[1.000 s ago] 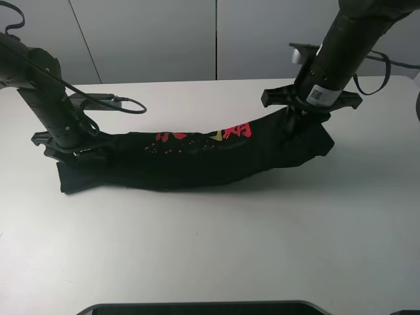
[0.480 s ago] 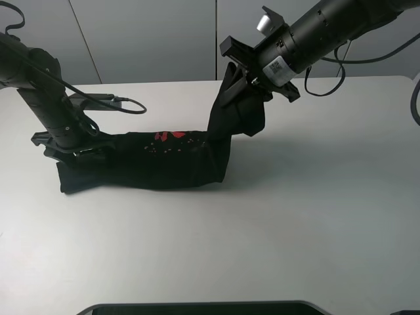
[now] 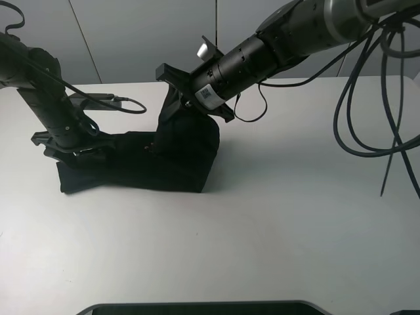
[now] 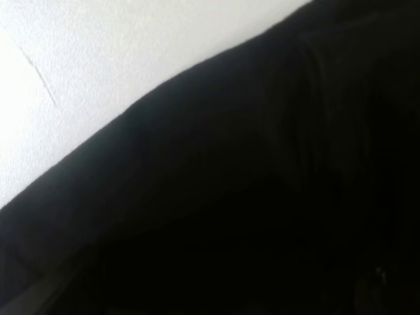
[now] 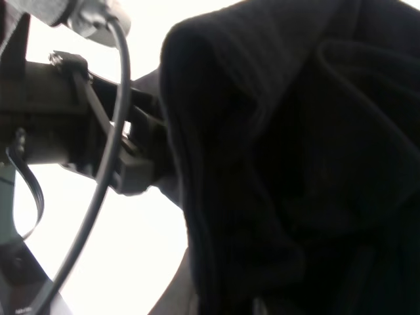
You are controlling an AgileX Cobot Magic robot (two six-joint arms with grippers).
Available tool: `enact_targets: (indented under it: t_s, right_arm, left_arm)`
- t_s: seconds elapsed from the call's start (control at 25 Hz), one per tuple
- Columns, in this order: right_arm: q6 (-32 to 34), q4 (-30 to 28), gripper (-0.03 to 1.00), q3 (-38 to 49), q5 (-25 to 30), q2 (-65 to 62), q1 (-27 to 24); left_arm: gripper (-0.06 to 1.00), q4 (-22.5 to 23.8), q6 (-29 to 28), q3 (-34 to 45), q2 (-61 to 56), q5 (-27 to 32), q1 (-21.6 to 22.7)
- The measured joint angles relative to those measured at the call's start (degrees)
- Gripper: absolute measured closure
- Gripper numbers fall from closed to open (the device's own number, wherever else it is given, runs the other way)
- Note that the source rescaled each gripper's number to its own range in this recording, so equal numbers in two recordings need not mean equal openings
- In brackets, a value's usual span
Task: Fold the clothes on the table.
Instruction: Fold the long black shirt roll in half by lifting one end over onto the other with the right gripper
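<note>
Exterior high view: the black T-shirt (image 3: 131, 172) is lying as a narrow, bunched band on the left half of the white tabletop (image 3: 295, 223), well clear of every edge. The band's left end is flat on the tabletop under the left gripper (image 3: 77, 155), which is set low on the cloth. Its jaws are hidden by fabric and arm, so it cannot be told whether that end is clamped or only pressed down. The left wrist view gives only black cloth (image 4: 262, 197) against a strip of white tabletop (image 4: 79, 59), with no fingers seen. The right gripper (image 3: 176, 106) has reached across the middle and is raised above the band. The shirt's other end hangs from it in a steep drape, so it is judged closed on that cloth, though its fingertips are buried in the folds. This is borne out by the right wrist view, which is filled with gathered black fabric (image 5: 295, 131). Only a few small reddish specks of the chest print are visible. Progress, as judged: the lengthwise narrowing appears done, and the crosswise fold is partway, with the lifted end roughly over the band's middle. To be done: lifted end to be laid over the left end and released, and the stack checked for squareness, since the drape is wrinkled.
</note>
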Motion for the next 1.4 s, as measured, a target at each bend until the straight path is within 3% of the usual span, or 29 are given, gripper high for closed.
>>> enact_targets:
  t_s: [0.6,1.04,1.4]
  right_arm:
    - [-8.1,9.9,0.89,-4.1,-4.2,9.5,5.2]
    - [-9.6,10.1,0.89,-4.2,-5.2,10.9,5.2]
    - [-10.0,10.4,0.85,-4.3,-5.2,11.0,5.2]
  left_arm:
    - [-0.03,0.0,0.0,0.0,0.0,0.0,0.0]
    - [-0.03,-1.7,1.5,0.0,-1.9,0.5,0.0]
    - [-0.03,-1.7,2.5,-9.1,-9.9,11.0,0.0]
